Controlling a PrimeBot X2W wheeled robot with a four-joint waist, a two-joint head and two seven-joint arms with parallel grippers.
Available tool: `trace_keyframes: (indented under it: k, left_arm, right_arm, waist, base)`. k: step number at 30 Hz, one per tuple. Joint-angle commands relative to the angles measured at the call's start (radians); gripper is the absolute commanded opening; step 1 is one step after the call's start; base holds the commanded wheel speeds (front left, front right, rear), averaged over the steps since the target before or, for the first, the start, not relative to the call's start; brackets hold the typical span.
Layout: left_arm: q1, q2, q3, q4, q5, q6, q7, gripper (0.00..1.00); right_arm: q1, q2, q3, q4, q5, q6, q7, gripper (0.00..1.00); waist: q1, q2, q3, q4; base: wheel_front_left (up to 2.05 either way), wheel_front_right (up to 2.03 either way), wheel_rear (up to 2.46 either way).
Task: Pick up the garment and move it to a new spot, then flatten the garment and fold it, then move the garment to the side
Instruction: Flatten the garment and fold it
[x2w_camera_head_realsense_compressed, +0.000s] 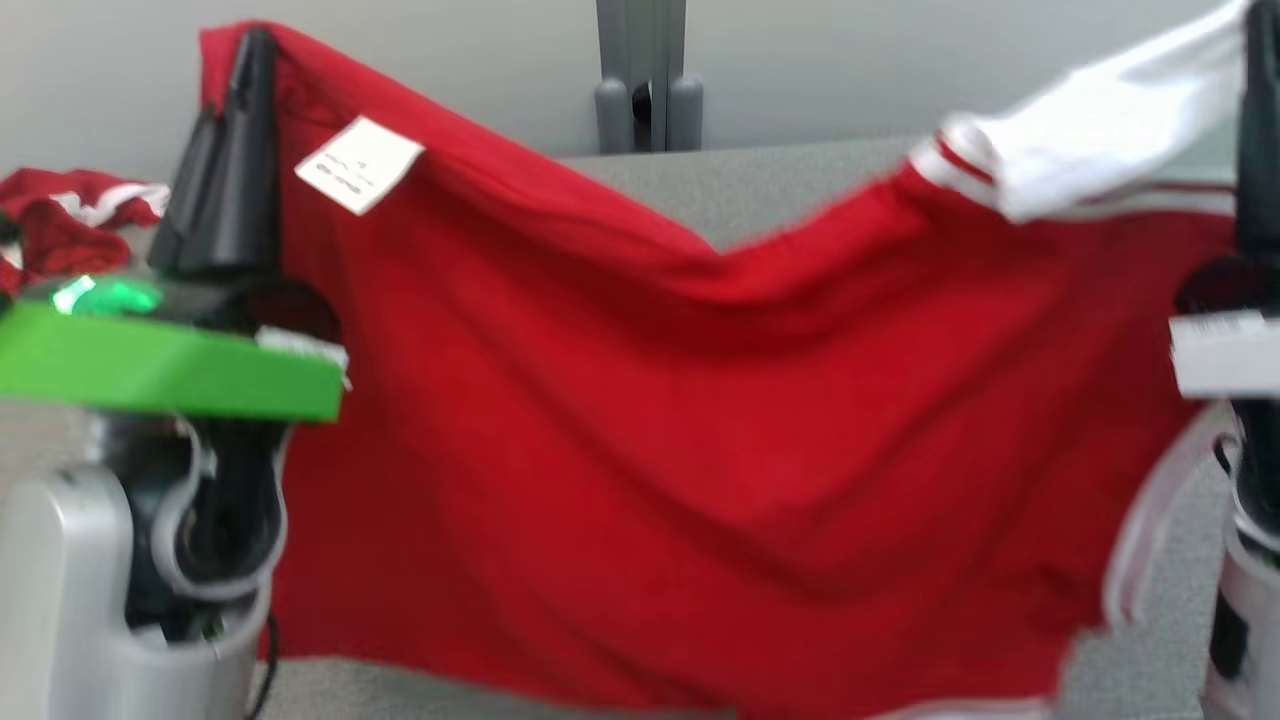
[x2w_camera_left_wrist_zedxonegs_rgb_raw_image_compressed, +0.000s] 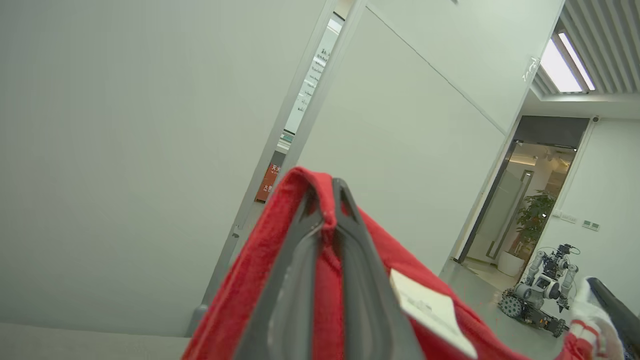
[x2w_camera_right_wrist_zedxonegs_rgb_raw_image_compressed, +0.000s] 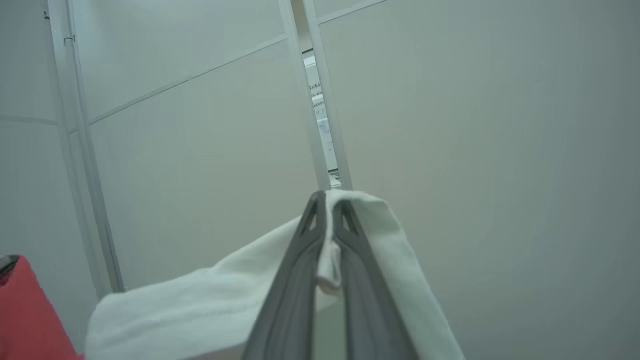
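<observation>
Two claws held the garment (x2w_camera_head_realsense_compressed: 680, 430) up above the grey table (x2w_camera_head_realsense_compressed: 780, 180), spread like a curtain between them. Its lower edge hung low on our near side, and we could not tell whether it brushed the surface.

At the far left, a separate heap of red and white cloth (x2w_camera_head_realsense_compressed: 60, 220) lay on the table, apart from what we carried. Next came our left claw (x2w_camera_head_realsense_compressed: 252, 60), pressed fully together on a red corner of the cloth, with fabric pinched between its dark fingers (x2w_camera_left_wrist_zedxonegs_rgb_raw_image_compressed: 295, 280) right up to the tips. Just right of it, a white label (x2w_camera_head_realsense_compressed: 358, 165) hung from the upper hem. Further right, the red body sagged in the middle and then climbed again towards a white sleeve (x2w_camera_head_realsense_compressed: 1100, 130) with red stripes where it met the red. At the far right, our right claw (x2w_camera_right_wrist_zedxonegs_rgb_raw_image_compressed: 330, 196) was likewise closed tight, a fold of that white sleeve caught between its tips.

We judged the pick-up to be done, since the garment was lifted and stretched by two corners. It had not yet been laid down at a new spot. Flattening it on the table, folding it and moving it to the side all remained. Lowering it evenly seemed the next concern, because the slack middle could bunch as it landed
</observation>
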Motion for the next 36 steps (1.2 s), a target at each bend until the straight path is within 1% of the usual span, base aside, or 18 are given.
trace_keyframes:
  k: [1,4,8,11,13,15,17,20,24,28,31,36]
  left_arm:
    - [-0.063,0.012,0.012,0.043,0.005,-0.006,-0.001,0.00]
    - [-0.198,0.040,0.025,0.174,0.042,-0.030,-0.008,0.00]
    - [-0.442,0.078,0.035,0.366,0.111,-0.058,-0.037,0.00]
    - [-0.618,0.072,0.022,0.513,0.147,-0.090,-0.074,0.00]
    - [-0.711,0.057,0.018,0.605,0.153,-0.118,-0.110,0.00]
    - [-0.777,0.045,0.020,0.697,0.151,-0.153,-0.159,0.00]
    - [-0.816,0.046,0.020,0.790,0.162,-0.178,-0.201,0.00]
    - [-0.834,0.051,0.010,0.917,0.175,-0.218,-0.258,0.00]
    - [-0.783,0.052,0.012,1.067,0.166,-0.252,-0.316,0.00]
    - [-0.735,0.042,0.011,1.172,0.158,-0.282,-0.358,0.00]
    - [-0.695,0.028,0.017,1.211,0.143,-0.298,-0.379,0.00]
    - [-0.634,0.005,0.034,1.220,0.123,-0.317,-0.397,0.00]
  right_arm:
    - [-0.069,-0.007,0.019,0.055,-0.003,0.000,-0.009,0.00]
    - [-0.248,-0.022,0.050,0.208,-0.026,0.000,-0.049,0.00]
    - [-0.556,-0.014,0.099,0.445,-0.102,0.000,-0.135,0.00]
    - [-0.777,0.002,0.097,0.615,-0.173,0.000,-0.223,0.00]
    - [-0.879,0.017,0.085,0.707,-0.197,0.000,-0.273,0.00]
    - [-0.941,0.029,0.086,0.784,-0.214,0.000,-0.322,0.00]
    - [-0.962,0.036,0.107,0.856,-0.221,0.000,-0.358,0.00]
    - [-0.921,0.037,0.170,0.952,-0.211,0.000,-0.411,0.00]
    - [-0.838,0.036,0.262,1.064,-0.148,0.000,-0.471,0.00]
    - [-0.752,0.036,0.312,1.134,-0.102,0.000,-0.506,0.00]
    - [-0.699,0.036,0.319,1.140,-0.085,0.000,-0.513,0.00]
    - [-0.596,0.036,0.281,1.041,-0.077,0.000,-0.513,0.00]
  waist:
    - [0.0000,0.0000,0.119,-0.010]
    - [0.0000,0.0000,0.197,-0.021]
    - [0.0000,0.0000,0.294,-0.050]
    - [0.0000,0.0000,0.349,-0.061]
    - [0.0000,0.0000,0.379,-0.063]
    - [0.0000,0.0000,0.407,-0.067]
    - [0.0000,0.0000,0.442,-0.074]
    - [0.0000,0.0000,0.495,-0.082]
    - [0.0000,0.0000,0.551,-0.082]
    - [0.0000,0.0000,0.573,-0.077]
    - [0.0000,0.0000,0.569,-0.067]
    - [0.0000,0.0000,0.535,-0.049]
  base:
    - [0.00,0.00,0.00]
    - [0.00,0.00,0.00]
    - [0.00,0.00,0.00]
    - [0.00,0.00,0.00]
    - [0.00,0.00,0.00]
    - [0.00,0.00,0.00]
    - [0.00,0.00,0.00]
    - [0.00,0.00,0.00]
    - [0.00,0.00,0.00]
    - [0.00,0.00,0.00]
    - [0.00,0.00,0.00]
    - [0.00,0.00,0.00]
